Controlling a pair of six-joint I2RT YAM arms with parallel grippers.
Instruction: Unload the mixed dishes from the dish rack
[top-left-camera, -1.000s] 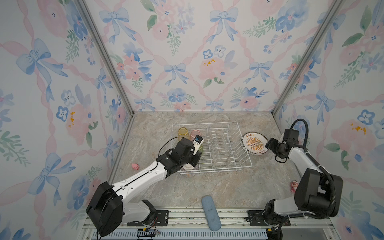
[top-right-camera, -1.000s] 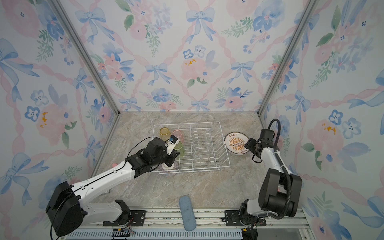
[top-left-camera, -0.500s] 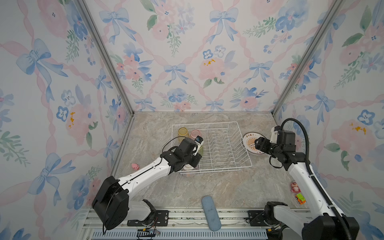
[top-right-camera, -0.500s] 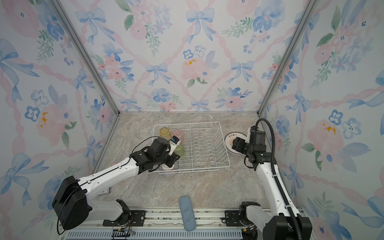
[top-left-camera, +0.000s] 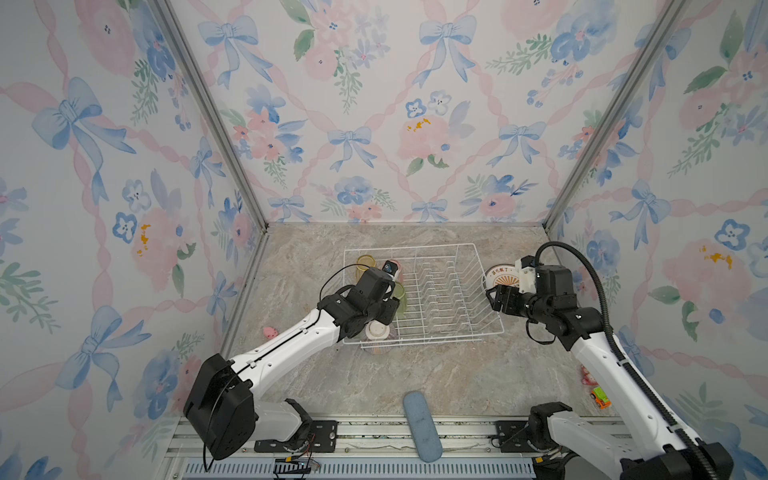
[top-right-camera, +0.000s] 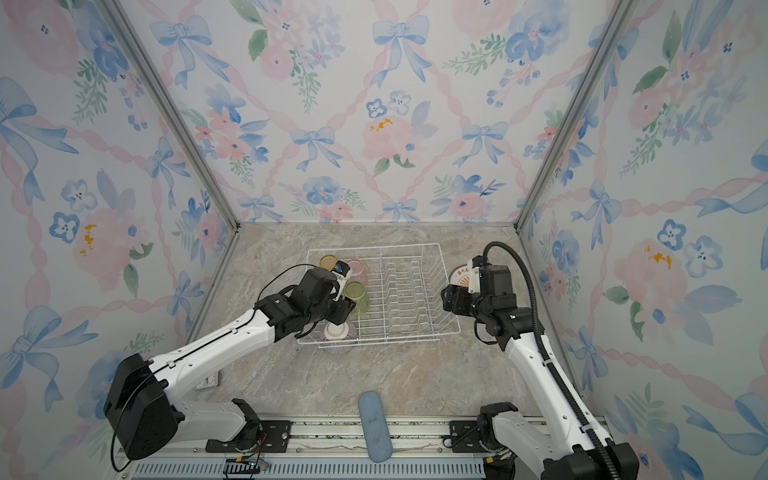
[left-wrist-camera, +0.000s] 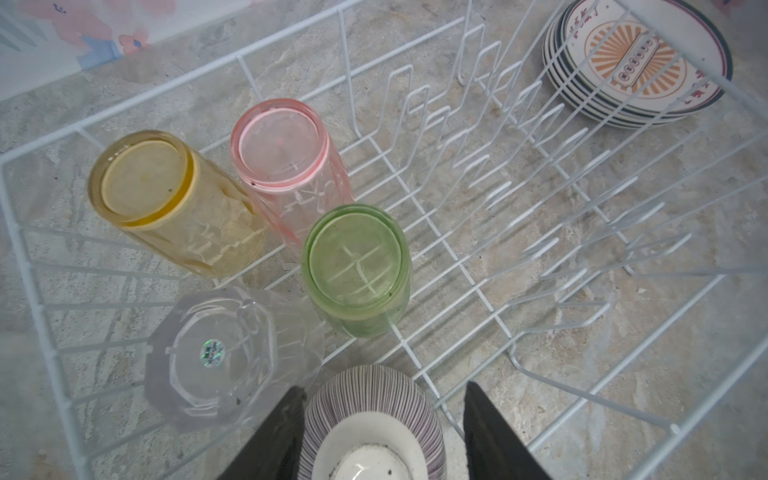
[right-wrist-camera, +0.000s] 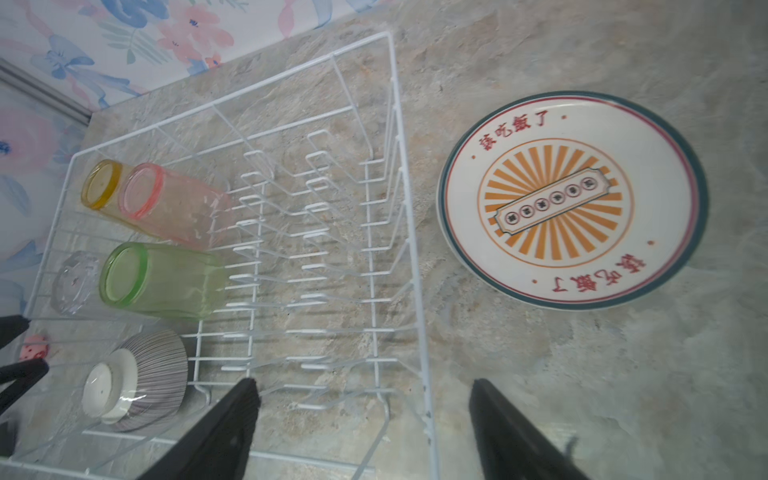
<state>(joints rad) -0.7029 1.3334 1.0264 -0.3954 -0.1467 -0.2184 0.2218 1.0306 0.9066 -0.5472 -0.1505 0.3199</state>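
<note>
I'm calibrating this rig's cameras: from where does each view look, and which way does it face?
Top views: high in front, looking down on the table; left gripper over the dish rack, right gripper beside it.
Left wrist: above the rack, looking down; its fingers straddle the striped bowl.
Right wrist: beside the rack, looking down; open fingers, plates.
Shared: both wrists see the green tumbler.

The left arm (top-left-camera: 286, 347) and right arm (top-left-camera: 611, 365) are made up of white links dotted with small dark screws and bulky black joints (top-left-camera: 220, 409), with a thick black cable (top-left-camera: 559, 244) looped over the right, a thin cable (top-left-camera: 332, 277) over the left, and black tapered fingers (left-wrist-camera: 276, 436).
</note>
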